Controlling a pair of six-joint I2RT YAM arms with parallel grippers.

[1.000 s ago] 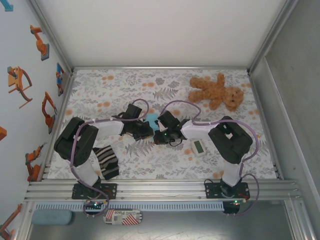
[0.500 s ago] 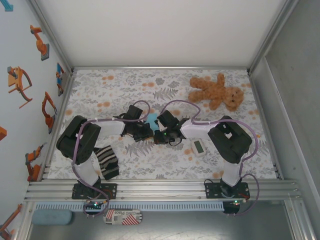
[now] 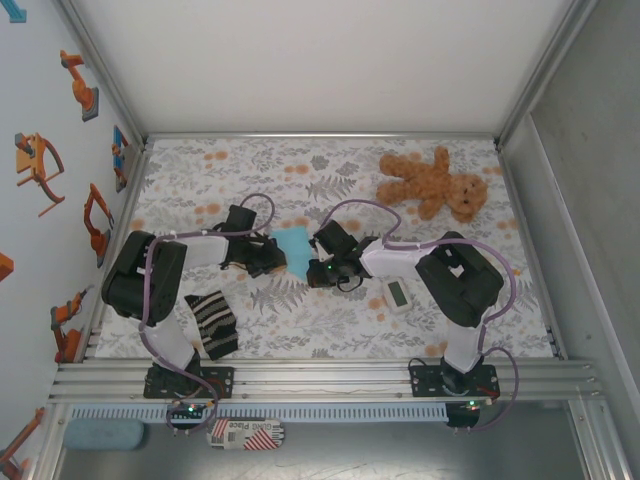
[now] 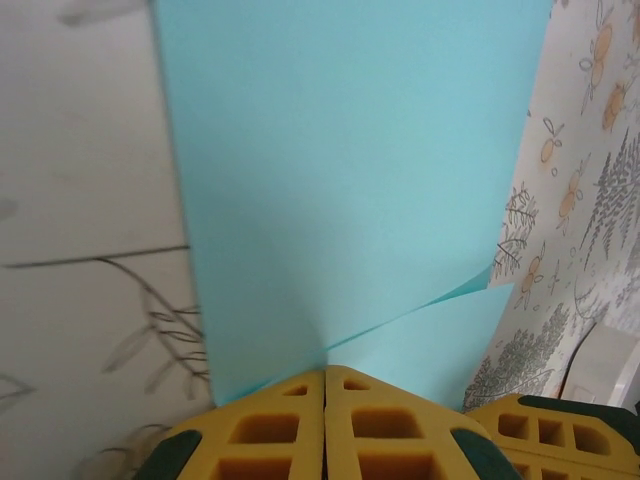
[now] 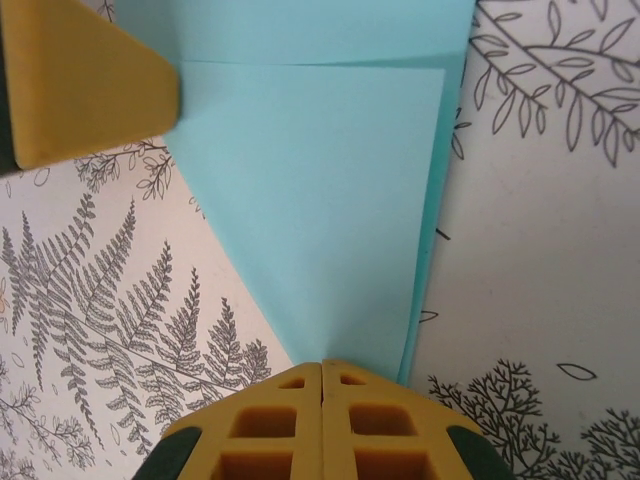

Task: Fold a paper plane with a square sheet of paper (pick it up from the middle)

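Observation:
The light-blue sheet of paper (image 3: 295,250) lies on the floral table between my two grippers, folded over itself in layers. In the left wrist view the paper (image 4: 340,170) lies flat, and a slanted flap (image 4: 440,335) opens to the right. My left gripper (image 4: 326,372) is shut and presses on the folded paper; in the top view the left gripper (image 3: 274,256) sits at the paper's left side. My right gripper (image 5: 322,365) is shut on a narrow corner of the paper (image 5: 320,190), and from above the right gripper (image 3: 316,262) is at its right side.
A brown teddy bear (image 3: 435,185) lies at the back right. A small white gadget (image 3: 397,294) rests near the right arm. A black-and-cream striped cloth (image 3: 213,323) lies at the front left. A yellow finger (image 5: 80,80) of the left gripper crosses the right wrist view.
My left gripper has moved left, away from the right gripper, sliding over the paper. More of the blue paper now shows between the two grippers. The right arm stays in place.

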